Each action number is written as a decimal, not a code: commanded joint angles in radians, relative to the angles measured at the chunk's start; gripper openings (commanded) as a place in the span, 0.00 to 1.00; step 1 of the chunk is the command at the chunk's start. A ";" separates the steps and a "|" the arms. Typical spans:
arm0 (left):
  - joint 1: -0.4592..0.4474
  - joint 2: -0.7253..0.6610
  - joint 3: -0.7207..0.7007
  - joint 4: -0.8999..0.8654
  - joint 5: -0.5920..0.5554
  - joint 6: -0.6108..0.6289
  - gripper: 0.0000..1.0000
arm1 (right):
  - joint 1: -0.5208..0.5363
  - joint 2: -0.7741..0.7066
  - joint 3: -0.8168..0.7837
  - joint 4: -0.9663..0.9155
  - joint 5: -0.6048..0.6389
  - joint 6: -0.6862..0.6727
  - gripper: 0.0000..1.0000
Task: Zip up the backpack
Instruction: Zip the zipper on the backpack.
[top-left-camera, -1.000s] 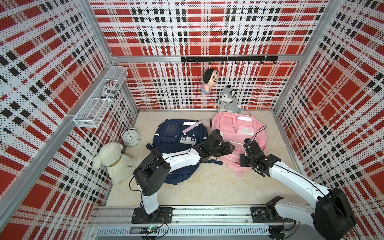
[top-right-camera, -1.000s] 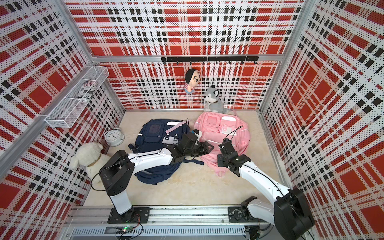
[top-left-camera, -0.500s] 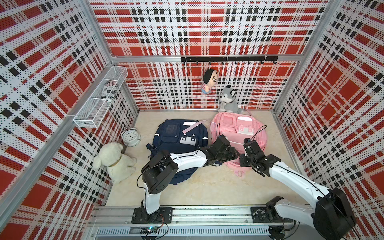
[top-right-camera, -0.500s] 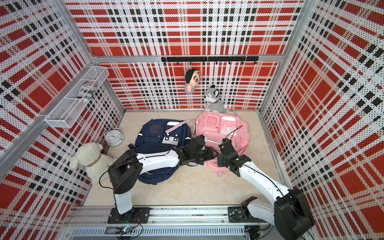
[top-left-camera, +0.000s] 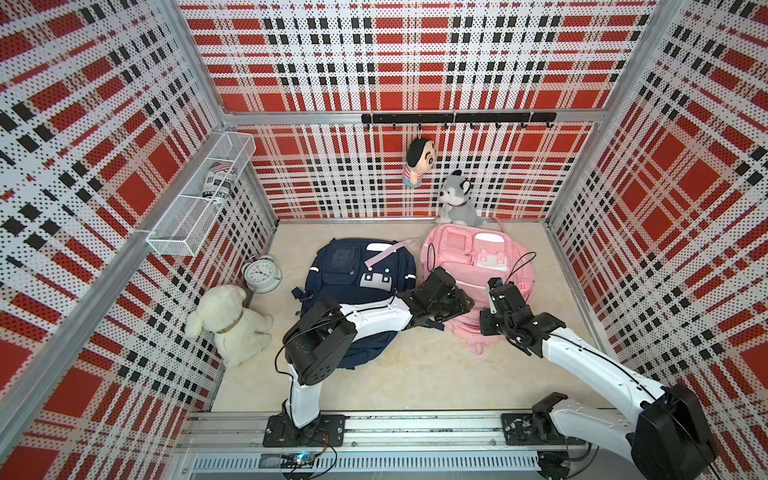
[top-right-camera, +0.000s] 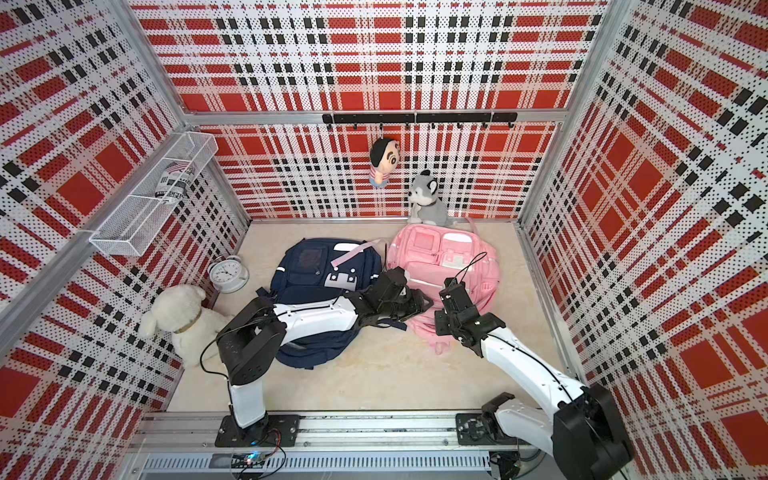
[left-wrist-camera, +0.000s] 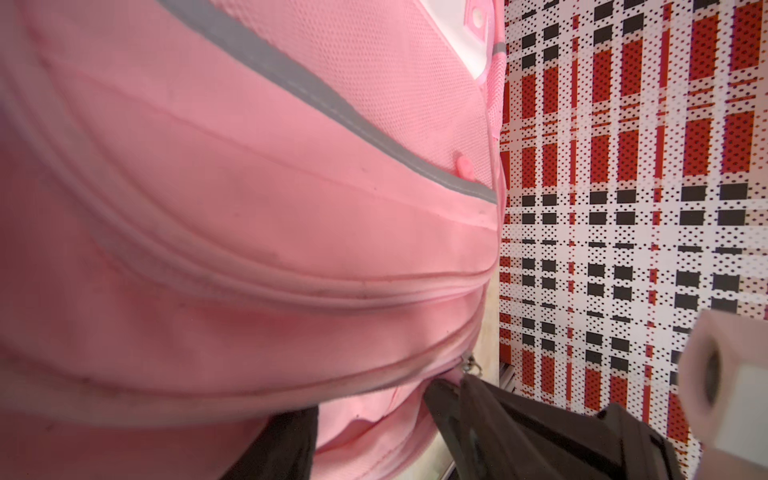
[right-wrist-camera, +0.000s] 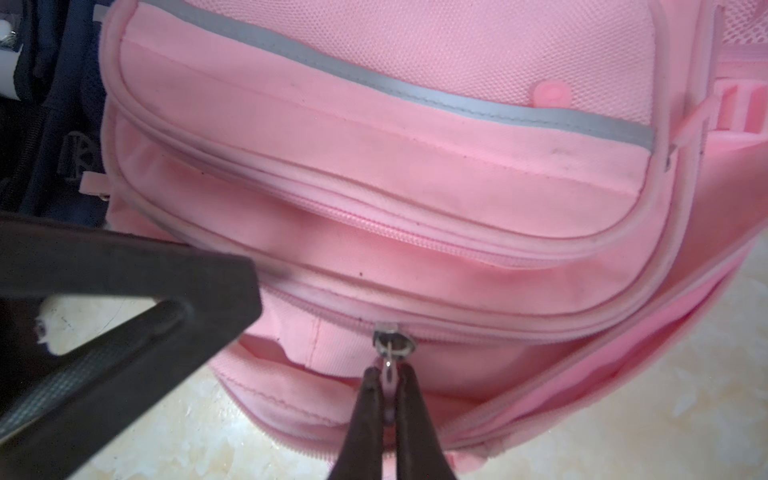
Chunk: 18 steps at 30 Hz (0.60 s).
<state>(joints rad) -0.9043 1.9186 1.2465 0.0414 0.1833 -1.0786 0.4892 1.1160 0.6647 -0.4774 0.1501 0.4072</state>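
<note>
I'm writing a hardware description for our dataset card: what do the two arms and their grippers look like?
The left arm and right arm share white shells over black joint housings, on black base plates along an aluminium rail. Thin black cables loop beside the joints. The left gripper and right gripper are black; the fingers are hollow triangular frames tapering to narrow tips.
</note>
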 joint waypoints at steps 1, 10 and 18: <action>0.011 0.037 -0.007 0.040 0.018 -0.003 0.52 | 0.026 -0.030 0.008 0.053 -0.006 -0.015 0.00; 0.041 0.038 -0.037 0.069 0.032 -0.005 0.43 | 0.058 -0.048 0.000 0.047 0.004 -0.015 0.00; 0.057 0.027 -0.056 0.075 0.030 -0.013 0.48 | 0.105 -0.050 -0.004 0.039 0.031 -0.006 0.00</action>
<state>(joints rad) -0.8711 1.9392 1.2106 0.0921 0.2546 -1.0950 0.5575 1.1027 0.6544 -0.4751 0.1913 0.4057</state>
